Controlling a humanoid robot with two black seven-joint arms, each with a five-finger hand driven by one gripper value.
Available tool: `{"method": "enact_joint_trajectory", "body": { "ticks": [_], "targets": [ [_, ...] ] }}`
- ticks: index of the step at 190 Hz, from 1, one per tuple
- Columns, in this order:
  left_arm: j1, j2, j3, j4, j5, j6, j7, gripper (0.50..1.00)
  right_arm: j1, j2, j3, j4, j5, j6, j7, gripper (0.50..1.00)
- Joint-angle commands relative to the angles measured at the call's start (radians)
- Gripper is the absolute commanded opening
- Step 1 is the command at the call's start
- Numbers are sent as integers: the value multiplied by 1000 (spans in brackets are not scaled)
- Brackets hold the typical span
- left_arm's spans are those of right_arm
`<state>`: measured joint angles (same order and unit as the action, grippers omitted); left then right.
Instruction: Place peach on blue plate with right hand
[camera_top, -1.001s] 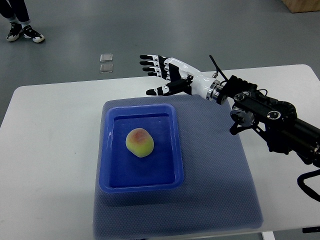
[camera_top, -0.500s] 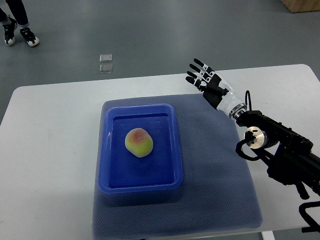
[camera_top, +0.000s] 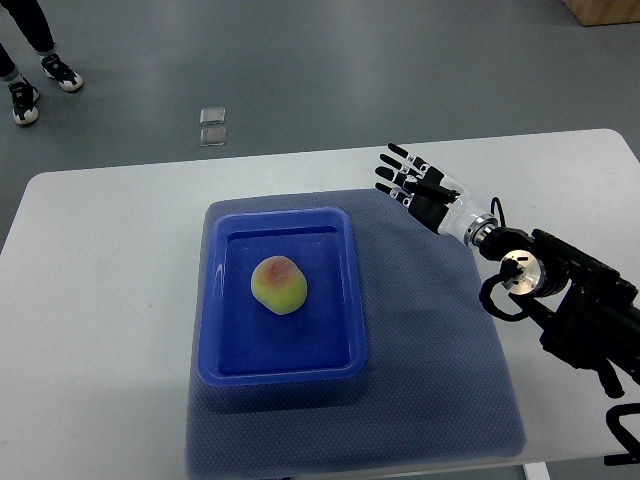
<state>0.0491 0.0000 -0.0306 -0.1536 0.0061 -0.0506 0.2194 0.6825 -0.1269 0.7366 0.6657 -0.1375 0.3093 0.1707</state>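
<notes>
We see a white table (camera_top: 100, 300) standing on a gray floor (camera_top: 400, 60). A dark blue mat (camera_top: 440, 380) lies on the table and reaches to its near edge. On the left part of the mat sits a blue plate (camera_top: 345, 300), a deep one shaped like a tray with raised sides. The peach (camera_top: 279, 284) lies inside the blue plate, a little above its middle. It is yellow-green with a red spot on top.

To the right we see the right arm (camera_top: 570, 305) come in from the right edge, black and full of joints. The right hand (camera_top: 418, 185) is over the far right part of the mat, near the top right corner of the plate but not touching it. Its fingers (camera_top: 395, 168) are spread out straight and it holds nothing.

Farther away, two small clear squares (camera_top: 212, 126) lie on the floor past the table. In the far left corner we see a person's legs and shoes (camera_top: 35, 75).
</notes>
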Motion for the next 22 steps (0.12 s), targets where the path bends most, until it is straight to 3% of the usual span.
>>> {"method": "enact_joint_trajectory", "body": {
  "ticks": [1,22],
  "targets": [
    [0,0,0,0,0,0,2,1000,-3,3,0,0,-1,2,1,932],
    [0,0,-2,2,0,0,0,1000,-11,1,4,0,1,7,1,932]
  ]
}}
